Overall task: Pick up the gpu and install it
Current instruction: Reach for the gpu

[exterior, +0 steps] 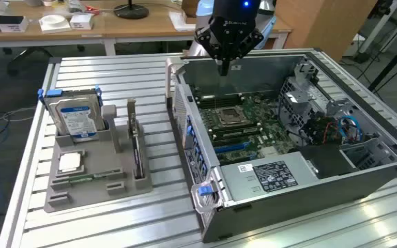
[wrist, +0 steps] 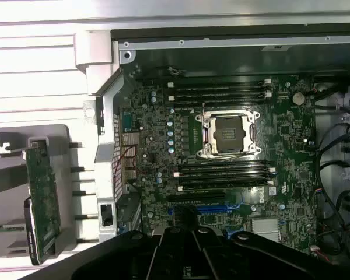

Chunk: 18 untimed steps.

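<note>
Silver hard drive with blue-white label (exterior: 78, 114): upright in the far slot of a grey plastic holder (exterior: 96, 170), on the exterior view's left

Thin dark gpu (exterior: 137, 152), green board, silver end bracket: on edge in the holder's slot nearest the case, well apart from the gripper; the gpu (wrist: 44, 201) shows its green face in the wrist view

Black gripper (exterior: 223, 71): upper centre, over the far end of the case, jaws pressed together, holding nothing

Open grey computer case (exterior: 309, 199): centre to right, green motherboard (exterior: 243, 121) flat inside, square processor socket (wrist: 228, 133) bare
</note>
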### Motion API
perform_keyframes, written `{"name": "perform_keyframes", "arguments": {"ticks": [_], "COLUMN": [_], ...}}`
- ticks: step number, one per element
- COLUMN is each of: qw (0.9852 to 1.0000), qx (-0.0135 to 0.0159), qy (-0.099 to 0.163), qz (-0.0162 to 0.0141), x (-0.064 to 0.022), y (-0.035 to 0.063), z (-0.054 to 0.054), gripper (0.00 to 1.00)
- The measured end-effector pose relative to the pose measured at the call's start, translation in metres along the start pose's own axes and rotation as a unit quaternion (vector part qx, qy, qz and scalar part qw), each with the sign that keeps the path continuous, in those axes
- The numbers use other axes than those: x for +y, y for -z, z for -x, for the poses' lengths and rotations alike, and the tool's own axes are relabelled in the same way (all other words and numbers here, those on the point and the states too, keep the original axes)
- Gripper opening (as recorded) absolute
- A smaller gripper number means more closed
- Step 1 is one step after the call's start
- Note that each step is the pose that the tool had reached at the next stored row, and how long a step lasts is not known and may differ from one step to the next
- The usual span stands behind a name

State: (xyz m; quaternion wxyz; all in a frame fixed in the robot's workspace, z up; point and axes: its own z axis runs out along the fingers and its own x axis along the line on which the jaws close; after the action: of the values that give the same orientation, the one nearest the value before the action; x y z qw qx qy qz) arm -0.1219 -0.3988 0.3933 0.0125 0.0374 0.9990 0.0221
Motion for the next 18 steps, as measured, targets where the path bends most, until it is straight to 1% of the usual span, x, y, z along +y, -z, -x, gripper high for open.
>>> {"name": "perform_keyframes", "arguments": {"ticks": [5, 18], "qw": [1.0000, 1.0000], "qx": [0.0000, 0.0000], "qy": [0.000, 0.000], "qz": [0.0000, 0.0000], "x": [0.0000, -0.0006], "y": [0.0000, -0.0001], "z": [-0.0001, -0.0075], "gripper": [0.11, 0.11]}}
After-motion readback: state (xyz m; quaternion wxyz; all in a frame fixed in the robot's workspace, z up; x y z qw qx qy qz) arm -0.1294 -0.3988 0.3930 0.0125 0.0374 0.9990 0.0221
